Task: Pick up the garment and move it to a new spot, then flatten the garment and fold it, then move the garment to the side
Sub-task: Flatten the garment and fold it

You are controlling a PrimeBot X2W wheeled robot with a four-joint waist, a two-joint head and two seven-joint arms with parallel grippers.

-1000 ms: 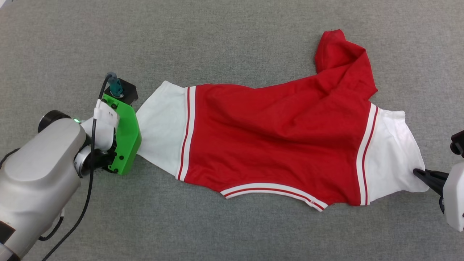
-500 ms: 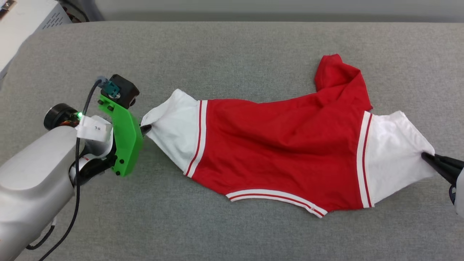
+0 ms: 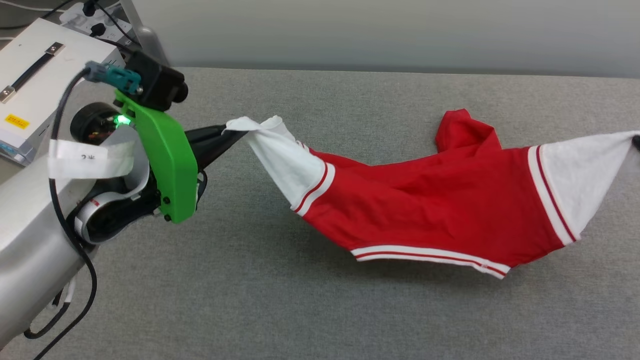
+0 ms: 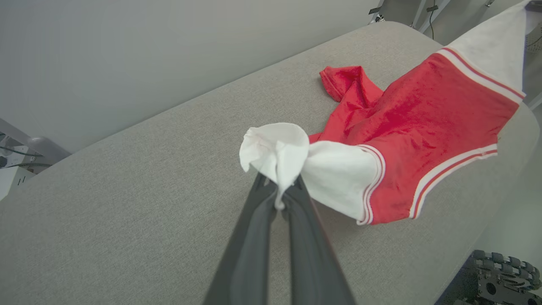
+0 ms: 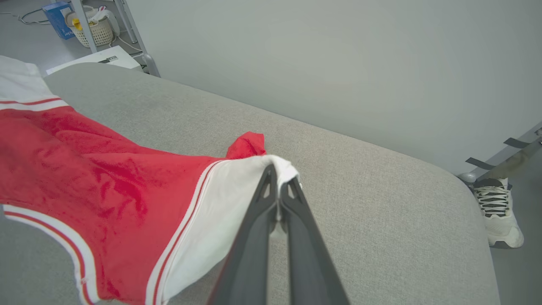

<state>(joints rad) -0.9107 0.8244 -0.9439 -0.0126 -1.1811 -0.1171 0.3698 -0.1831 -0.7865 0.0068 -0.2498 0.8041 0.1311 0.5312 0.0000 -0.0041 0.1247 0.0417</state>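
The garment [image 3: 430,200] is a red jersey with white sleeves and red-and-white striped trim, hanging stretched between my two grippers above the grey padded table [image 3: 320,310]. My left gripper [image 3: 232,131] is shut on the end of one white sleeve [image 4: 275,148], bunched at the fingertips. My right gripper [image 5: 279,178] is shut on the edge of the other white sleeve [image 5: 237,190]. The red body [image 4: 406,127] sags in the middle, and a red corner [image 3: 462,130] still rests on the table. No lettering shows on this side.
A white box with a handle [image 3: 30,85] and a power strip stand off the table's far left corner. A grey wall runs behind the table. In the right wrist view, a person's white sneaker [image 5: 497,212] stands on the floor past the table's end.
Both grippers have risen with the sleeves, lifting the jersey from flat on the table to hanging taut between them. The head camera has tilted up, bringing the wall and white box into view.
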